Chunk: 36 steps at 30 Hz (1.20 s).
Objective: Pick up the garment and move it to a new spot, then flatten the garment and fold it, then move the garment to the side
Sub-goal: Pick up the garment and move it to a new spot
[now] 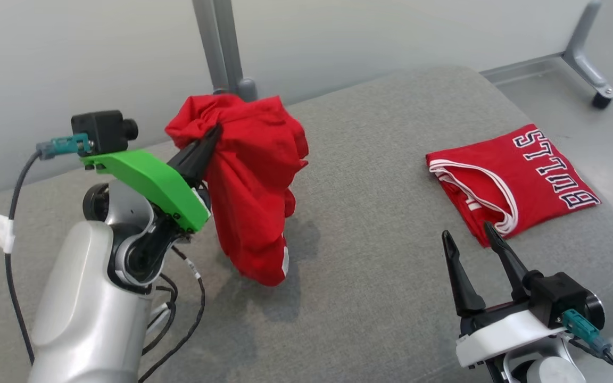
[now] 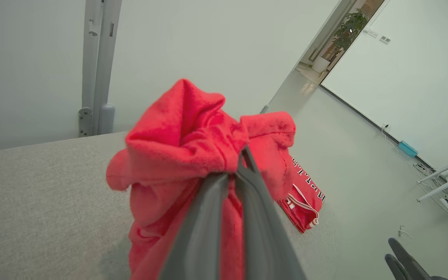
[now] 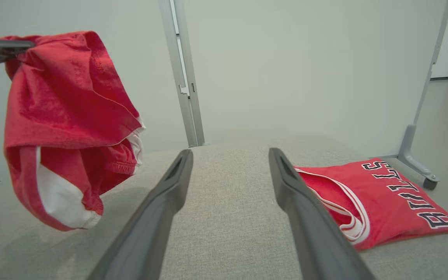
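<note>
Left claw clamps the red garment (hanging above the cushion) while right claw gapes empty

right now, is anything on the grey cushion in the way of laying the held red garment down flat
Nothing visible. The red garment hangs from the left fingers over bare grey cushion. The folded Bulls jersey lies apart, off to the right, just beyond the open right fingers.

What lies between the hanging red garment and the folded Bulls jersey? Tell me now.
Bare grey cushion, nothing else; the head view shows it. The garment hangs from the left hand; the jersey lies flat.
</note>
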Motion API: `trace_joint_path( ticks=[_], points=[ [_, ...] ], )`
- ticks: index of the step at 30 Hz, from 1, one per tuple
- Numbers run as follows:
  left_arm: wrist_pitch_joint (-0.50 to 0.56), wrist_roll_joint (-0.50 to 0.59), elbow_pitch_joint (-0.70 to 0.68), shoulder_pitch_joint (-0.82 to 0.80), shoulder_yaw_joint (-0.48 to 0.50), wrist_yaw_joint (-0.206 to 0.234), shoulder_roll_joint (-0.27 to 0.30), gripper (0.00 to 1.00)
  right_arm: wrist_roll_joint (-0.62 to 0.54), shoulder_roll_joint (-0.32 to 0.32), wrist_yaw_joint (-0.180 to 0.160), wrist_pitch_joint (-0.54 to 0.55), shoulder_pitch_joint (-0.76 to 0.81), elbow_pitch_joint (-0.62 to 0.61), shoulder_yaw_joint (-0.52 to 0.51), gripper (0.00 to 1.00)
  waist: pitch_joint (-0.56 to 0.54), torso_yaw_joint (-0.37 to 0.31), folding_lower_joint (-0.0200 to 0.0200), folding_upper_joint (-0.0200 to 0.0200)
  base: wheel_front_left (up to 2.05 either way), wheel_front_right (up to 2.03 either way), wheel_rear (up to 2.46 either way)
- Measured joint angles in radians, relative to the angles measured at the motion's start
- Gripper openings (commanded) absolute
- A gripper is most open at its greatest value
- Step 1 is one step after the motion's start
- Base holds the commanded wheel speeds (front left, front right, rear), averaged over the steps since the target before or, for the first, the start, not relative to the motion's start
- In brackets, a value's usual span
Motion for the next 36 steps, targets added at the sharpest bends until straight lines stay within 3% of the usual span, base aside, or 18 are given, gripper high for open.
trace_joint_path(
  ticks=[10, 11, 12, 13, 17, 24, 28, 36],
  points=[
    [-0.156, 0.114, 0.27, 0.074, -0.069, 0.002, -0.002, 0.0, 0.0, -0.003, 0.0, 0.004, -0.009, -0.012, 0.007, 1.0, 0.074, -0.106, 0.0, 0.0, 0.0, 0.0, 0.0],
    [-0.188, 0.133, 0.296, 0.078, -0.075, 0.01, -0.002, 0.23, 0.0, -0.003, 0.0, 0.004, -0.01, -0.011, 0.008, 1.0, 0.081, -0.11, 0.0, 0.0, 0.0, 0.0, 0.0],
    [-0.226, 0.161, 0.32, 0.079, -0.08, 0.021, -0.002, 0.78, 0.0, -0.002, 0.0, 0.004, -0.01, -0.011, 0.008, 1.0, 0.086, -0.112, 0.0, 0.0, 0.0, 0.0, 0.0],
    [-0.259, 0.182, 0.342, 0.08, -0.087, 0.029, -0.002, 1.0, 0.0, -0.002, 0.0, 0.004, -0.01, -0.01, 0.009, 1.0, 0.089, -0.113, 0.0, 0.0, 0.0, 0.0, 0.0],
    [-0.4, 0.244, 0.402, 0.093, -0.115, 0.044, -0.02, 1.0, 0.001, -0.001, 0.0, 0.004, -0.009, -0.009, -0.002, 1.0, 0.09, -0.096, 0.0, 0.0, 0.0, 0.0, 0.0],
    [-0.595, 0.26, 0.422, 0.151, -0.088, 0.092, -0.033, 1.0, 0.0, -0.008, 0.0, 0.005, 0.014, -0.012, -0.031, 1.0, 0.067, -0.025, 0.0, 0.0, 0.0, 0.0, 0.0],
    [-0.649, 0.295, 0.336, 0.222, -0.058, 0.105, -0.018, 1.0, 0.0, -0.021, 0.0, 0.01, 0.025, -0.011, -0.047, 1.0, 0.039, 0.033, 0.0, 0.0, 0.0, 0.0, 0.0],
    [-0.654, 0.43, 0.064, 0.466, 0.063, 0.129, -0.02, 1.0, 0.006, -0.044, 0.0, -0.002, 0.063, 0.027, -0.068, 1.0, -0.015, 0.159, 0.0, 0.0, 0.0, 0.0, 0.0]
  ],
)
